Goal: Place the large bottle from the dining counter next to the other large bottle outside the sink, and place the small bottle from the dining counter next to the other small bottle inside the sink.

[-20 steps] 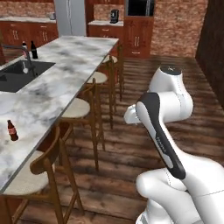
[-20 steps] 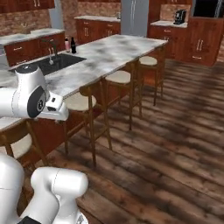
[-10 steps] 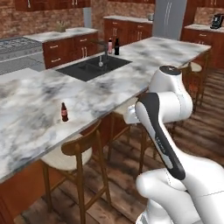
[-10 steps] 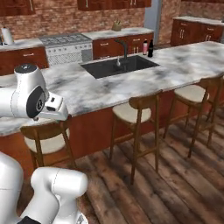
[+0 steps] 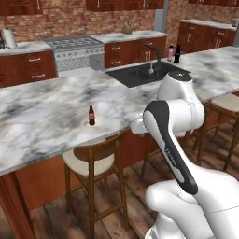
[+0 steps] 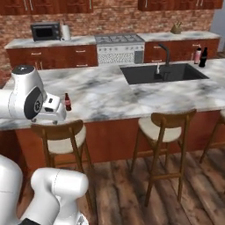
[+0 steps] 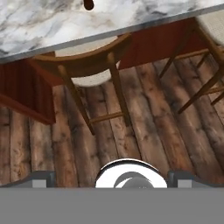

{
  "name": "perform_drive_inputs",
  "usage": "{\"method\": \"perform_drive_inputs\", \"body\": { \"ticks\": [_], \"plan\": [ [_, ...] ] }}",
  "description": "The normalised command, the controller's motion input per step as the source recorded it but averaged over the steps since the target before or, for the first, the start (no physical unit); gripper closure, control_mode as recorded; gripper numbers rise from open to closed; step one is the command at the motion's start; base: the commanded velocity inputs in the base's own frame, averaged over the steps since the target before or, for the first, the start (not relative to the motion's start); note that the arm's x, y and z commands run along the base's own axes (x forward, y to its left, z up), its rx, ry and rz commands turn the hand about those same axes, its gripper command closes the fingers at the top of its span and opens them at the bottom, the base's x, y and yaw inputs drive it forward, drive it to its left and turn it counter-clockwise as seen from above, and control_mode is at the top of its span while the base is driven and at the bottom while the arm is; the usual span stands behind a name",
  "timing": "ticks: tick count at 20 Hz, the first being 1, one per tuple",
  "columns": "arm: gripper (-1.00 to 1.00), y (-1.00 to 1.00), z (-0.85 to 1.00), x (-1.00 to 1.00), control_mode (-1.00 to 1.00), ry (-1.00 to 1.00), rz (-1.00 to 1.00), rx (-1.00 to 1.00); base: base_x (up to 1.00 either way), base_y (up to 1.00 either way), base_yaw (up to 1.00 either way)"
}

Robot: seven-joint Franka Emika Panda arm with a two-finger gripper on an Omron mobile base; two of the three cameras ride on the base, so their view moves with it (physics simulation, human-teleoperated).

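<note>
Small bottle upright near front edge of marbled table, well ahead of fingers; seen from hand camera as dark spot at top; large bottle stands touching-close beside other large bottle past sink, far right; wooden stool between fingers and table; fingers low over plank floor, tips barely showing; spread or pressed together — cannot tell.
</note>
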Motion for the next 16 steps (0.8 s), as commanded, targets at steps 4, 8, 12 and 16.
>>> {"method": "perform_drive_inputs", "body": {
  "ticks": [4,8,12,16],
  "plan": [
    [-1.0,0.0,0.0,0.0,1.0,0.0,0.0,0.0,0.41,-0.07,0.31],
    [-1.0,0.0,0.0,0.0,1.0,0.0,0.0,0.0,0.72,0.02,0.23],
    [-1.0,0.0,0.0,0.0,1.0,0.0,0.0,0.0,1.0,0.0,0.25],
    [-1.0,0.0,0.0,0.0,1.0,0.0,0.0,0.0,0.98,-0.1,0.29]
  ]
}}
